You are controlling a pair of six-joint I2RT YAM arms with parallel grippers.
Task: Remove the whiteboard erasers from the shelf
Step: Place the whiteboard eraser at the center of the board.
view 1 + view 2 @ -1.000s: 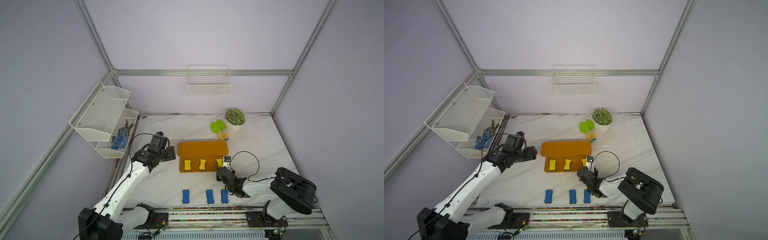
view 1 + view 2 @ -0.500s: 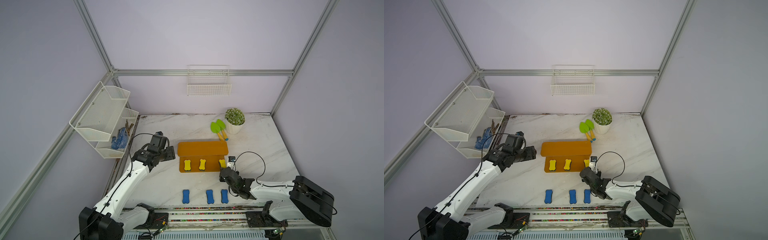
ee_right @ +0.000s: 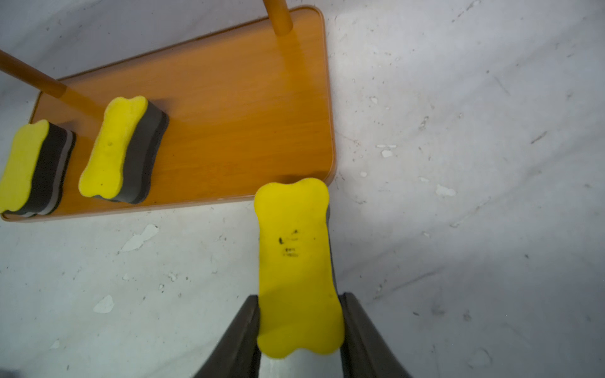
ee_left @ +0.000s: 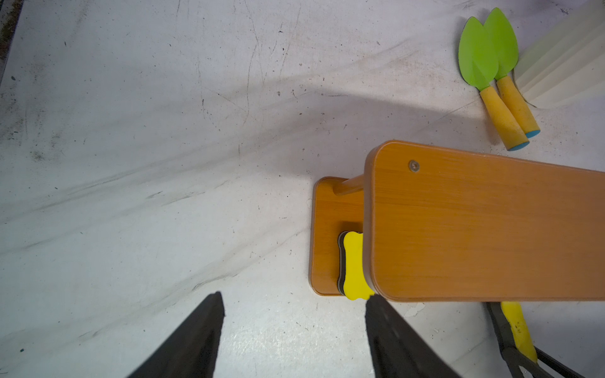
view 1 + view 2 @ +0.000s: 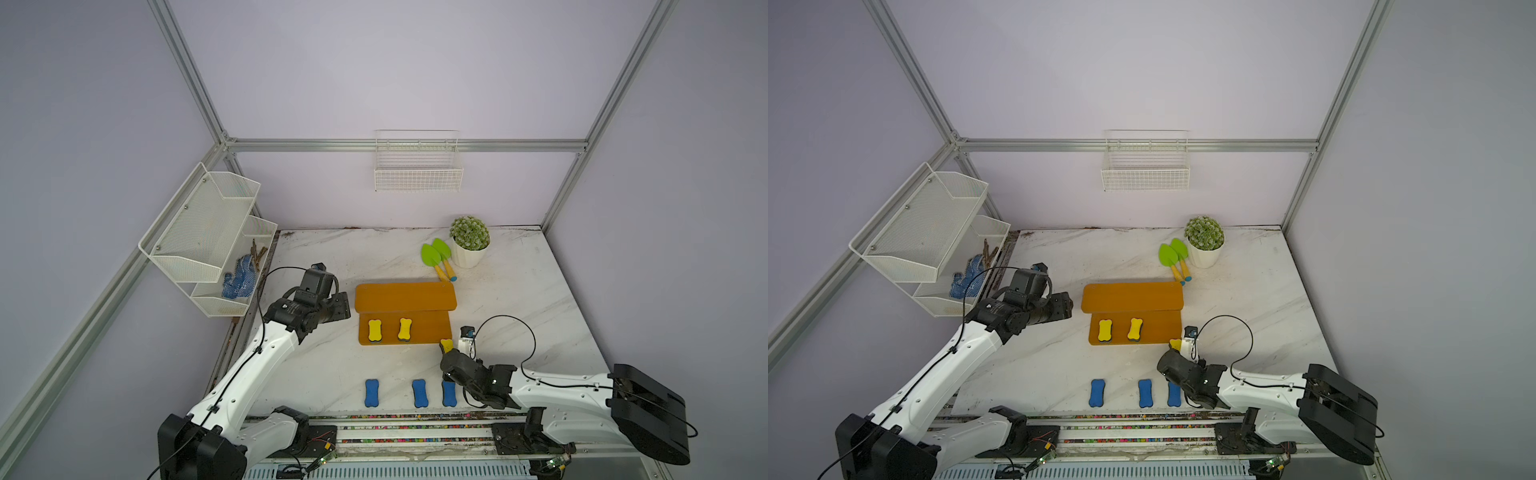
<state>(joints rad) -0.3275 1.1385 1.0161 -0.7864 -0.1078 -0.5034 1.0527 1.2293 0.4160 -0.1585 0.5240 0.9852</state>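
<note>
**One yellow eraser pinched, just off the shelf**

We count six erasers: three yellow and three blue. The right gripper [image 3: 299, 296] pinches one yellow eraser [image 3: 296, 261] by its near end, with a finger on each long side. It hangs over the table [image 5: 332, 365], right by the front right corner of the shelf [image 5: 405, 297]. We cannot tell if it touches. Its long way runs straight out from the gripper, and its far end points at that corner. Two other yellow erasers [image 5: 374, 330] [image 5: 404, 329] sit side by side on the low step, long way front to back. Three blue erasers [image 5: 371, 392] [image 5: 419, 393] [image 5: 449, 393] lie in a row near the table's front edge, pointing the same way. The left gripper [image 4: 294, 296] hovers by the shelf's left end, fingers spread and holding nothing. Behind the shelf lie two green shovels [image 5: 436, 255] beside one plant pot [image 5: 467, 255].
</note>
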